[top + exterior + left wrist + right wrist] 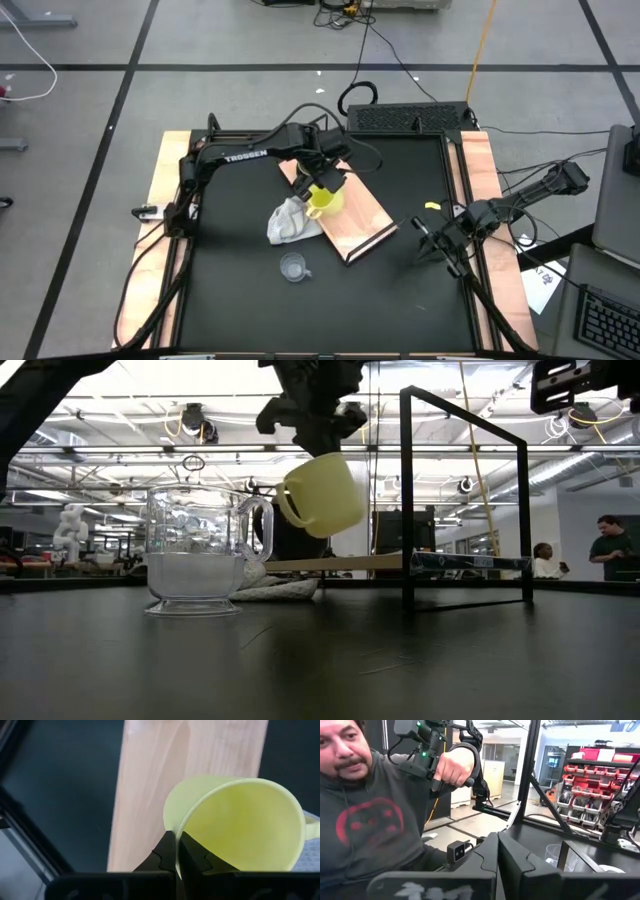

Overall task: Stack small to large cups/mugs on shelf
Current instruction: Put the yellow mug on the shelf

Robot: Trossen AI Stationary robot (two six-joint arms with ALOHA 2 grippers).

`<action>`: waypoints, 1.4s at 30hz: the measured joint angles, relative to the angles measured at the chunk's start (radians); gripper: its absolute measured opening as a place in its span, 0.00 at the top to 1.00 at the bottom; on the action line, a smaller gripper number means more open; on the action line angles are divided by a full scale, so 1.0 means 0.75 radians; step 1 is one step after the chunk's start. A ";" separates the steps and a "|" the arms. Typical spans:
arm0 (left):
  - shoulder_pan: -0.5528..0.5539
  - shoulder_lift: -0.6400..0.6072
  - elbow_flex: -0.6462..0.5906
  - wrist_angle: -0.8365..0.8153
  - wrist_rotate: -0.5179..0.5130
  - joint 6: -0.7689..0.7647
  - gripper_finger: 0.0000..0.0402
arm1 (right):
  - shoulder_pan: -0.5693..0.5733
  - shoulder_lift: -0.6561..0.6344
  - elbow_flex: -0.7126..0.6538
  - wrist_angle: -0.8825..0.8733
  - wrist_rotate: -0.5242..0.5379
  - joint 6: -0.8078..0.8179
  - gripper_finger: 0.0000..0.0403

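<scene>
Currently the left end effector (pixel 325 185) is clamped on the rim of the bright yellow handled mug (pixel 322 199), one finger inside and one outside, holding it tilted in the air above the light-wood shelf board with dark metal frame (pixel 362 214). A rim pinch suits a drop straight onto the board. The small clear glass cup (pixel 292 267) stands on the black surface (pixel 390 290) at 6 o'clock from the shelf, well apart. A crumpled white cloth (pixel 286 222) touches the shelf's 8 o'clock edge. No dark green mug visible. The right end effector (pixel 432 243) waits at 3 o'clock, fingers together, holding nothing.
</scene>
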State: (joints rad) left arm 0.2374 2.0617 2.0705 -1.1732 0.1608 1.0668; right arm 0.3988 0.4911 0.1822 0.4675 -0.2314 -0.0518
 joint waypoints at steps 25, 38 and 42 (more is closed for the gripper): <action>-0.054 0.085 -0.006 0.001 -0.155 0.006 0.99 | 0.000 0.001 0.000 -0.014 -0.001 -0.027 1.00; -0.047 0.140 -0.001 0.035 -0.154 0.026 0.99 | 0.000 0.001 0.000 -0.045 -0.001 -0.027 1.00; -0.049 0.151 -0.001 0.031 -0.172 0.025 0.99 | 0.001 0.002 0.000 -0.058 -0.001 -0.027 1.00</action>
State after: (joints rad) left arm 0.2005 2.1750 2.0701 -1.1503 0.0319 1.0855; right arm 0.3992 0.4923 0.1822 0.4241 -0.2321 -0.0723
